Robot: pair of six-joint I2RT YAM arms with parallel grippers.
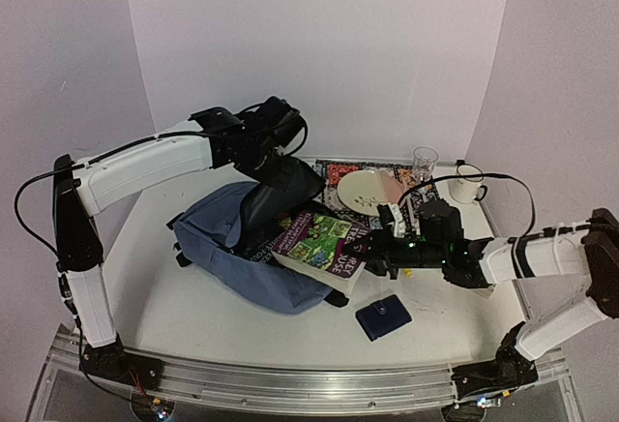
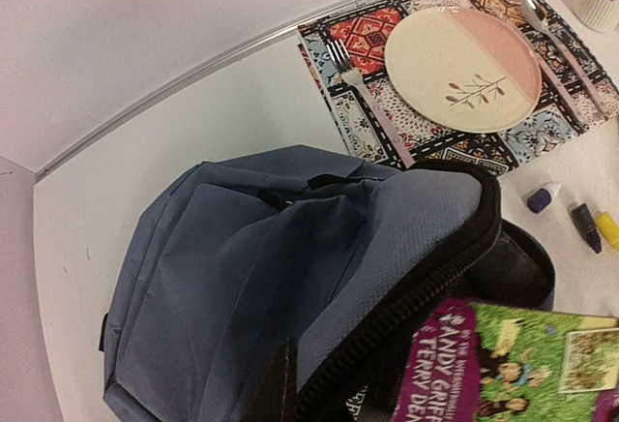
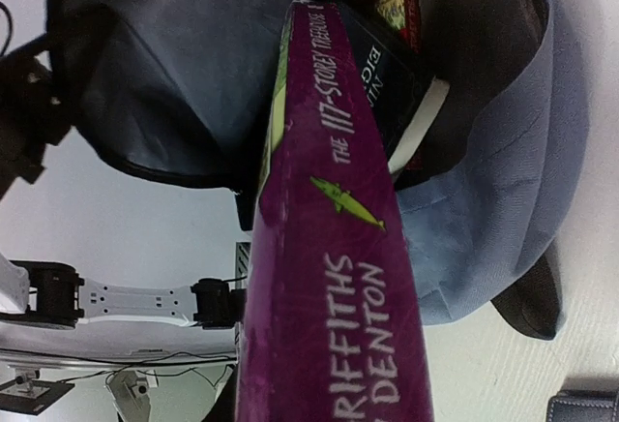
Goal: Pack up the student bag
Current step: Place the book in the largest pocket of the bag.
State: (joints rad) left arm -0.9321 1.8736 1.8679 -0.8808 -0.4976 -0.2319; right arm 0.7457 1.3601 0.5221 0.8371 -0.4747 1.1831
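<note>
- The right gripper pinches the end of a purple-spined book. The book's far end pokes into the open student bag lying ahead of the gripper.
- The left gripper, pressed together, holds the bag's dark flap raised just beneath it.
- A navy wallet lies near the right gripper, on its base side.
- A plate, glass and mug sit beyond it.

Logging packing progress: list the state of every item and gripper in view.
student bag: open, flap lifted.
purple book: partly in the bag's mouth, gripped at its outer end.
left gripper: shut on the bag's flap.
right gripper: shut on the purple book.
wallet: closed, flat on the table.
glass: upright.
mug: upright.
plate: empty, on the placemat.
</note>
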